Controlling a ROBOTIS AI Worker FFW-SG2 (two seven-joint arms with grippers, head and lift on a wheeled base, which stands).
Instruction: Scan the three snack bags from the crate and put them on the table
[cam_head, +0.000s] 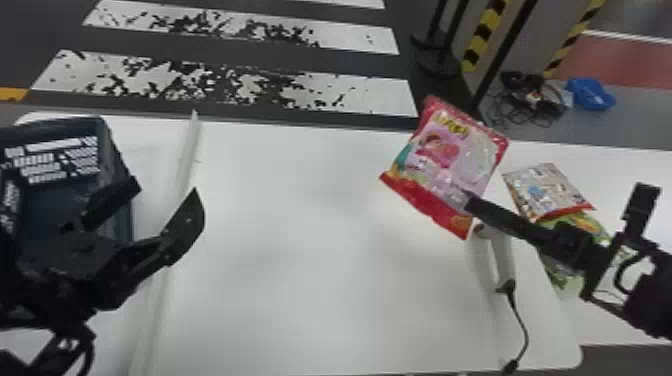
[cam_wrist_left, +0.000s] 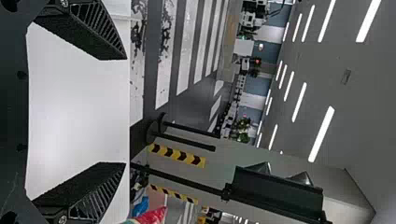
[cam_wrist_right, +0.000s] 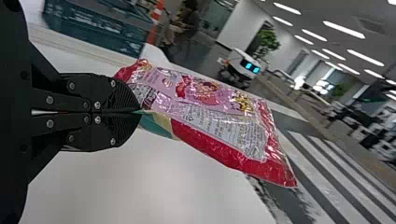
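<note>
My right gripper (cam_head: 472, 202) is shut on the edge of a pink and red snack bag (cam_head: 450, 160), held above the table's right part. The right wrist view shows the gripper (cam_wrist_right: 137, 112) pinching one side of the pink bag (cam_wrist_right: 205, 105). A silver and red snack bag (cam_head: 547, 190) lies on the table to the right, partly over a green snack bag (cam_head: 587, 225). Between the pink bag and those two is a white scanner (cam_head: 500, 252), its top behind the right gripper. My left gripper (cam_head: 167, 200) stands open beside the dark crate (cam_head: 112, 165); the left wrist view shows its fingers apart (cam_wrist_left: 123, 112).
The white table (cam_head: 300, 240) has a raised pale strip (cam_head: 187, 150) running front to back near the crate. From the scanner's handle a black cable (cam_head: 522, 320) runs toward the front edge. Poles and striped posts stand on the floor behind the table.
</note>
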